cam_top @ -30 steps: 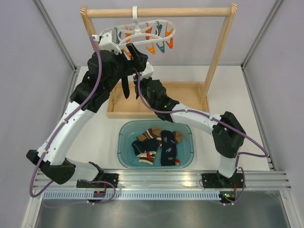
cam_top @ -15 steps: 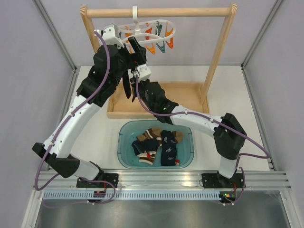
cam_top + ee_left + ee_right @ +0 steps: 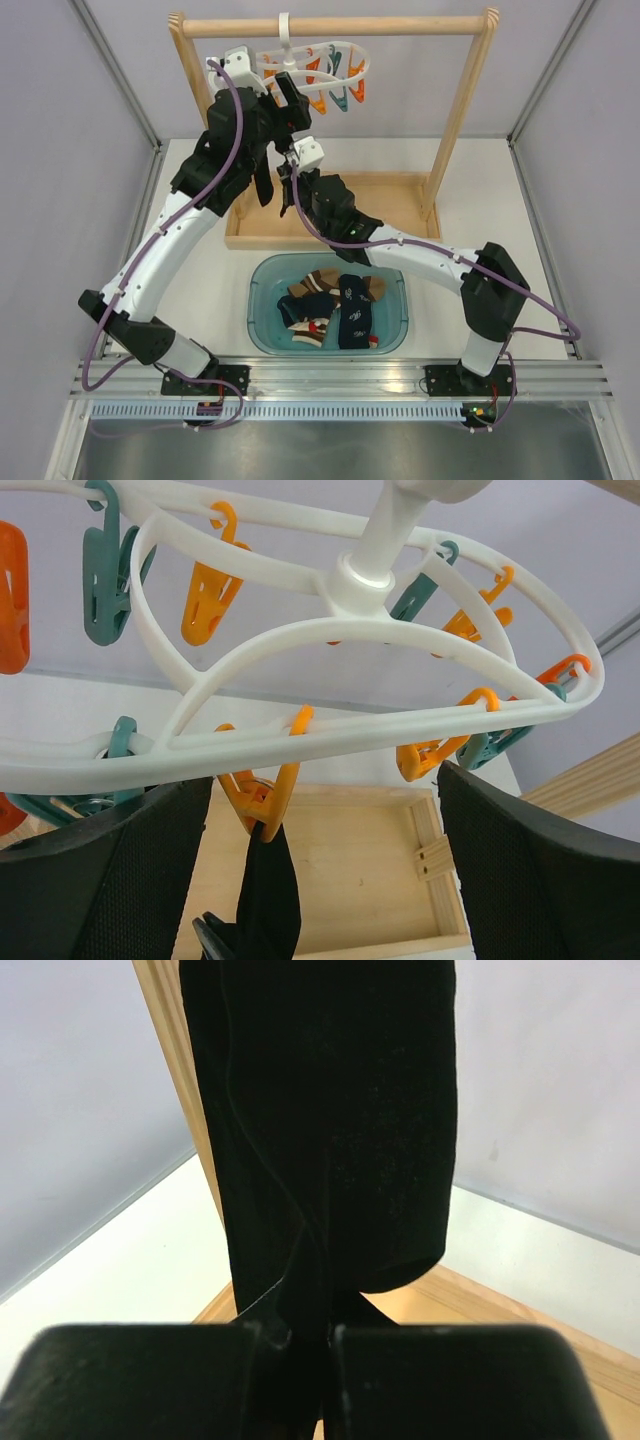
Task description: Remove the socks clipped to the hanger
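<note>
The white hanger (image 3: pixel 318 62) hangs by its hook from the wooden rail, with orange and teal pegs under its ring. In the left wrist view the hanger (image 3: pixel 300 640) fills the top, and one orange peg (image 3: pixel 258 792) clips a black sock (image 3: pixel 268 900). My left gripper (image 3: pixel 320 880) is open, one finger on each side of that peg and below the ring; it is up at the hanger in the top view (image 3: pixel 286 108). My right gripper (image 3: pixel 312 1370) is shut on the lower part of the black sock (image 3: pixel 330 1110). In the top view the right gripper (image 3: pixel 286 182) is beside the hanging sock (image 3: pixel 264 185).
A teal bin (image 3: pixel 262 320) near the arm bases holds several striped and dark socks (image 3: pixel 330 305). The wooden rail frame (image 3: pixel 460 110) stands on a shallow wooden tray (image 3: pixel 395 205) below the hanger. Grey walls close in on both sides.
My left arm has moved slightly, keeping its open gripper under the hanger ring. The right gripper has shifted slightly up, still on the sock.
</note>
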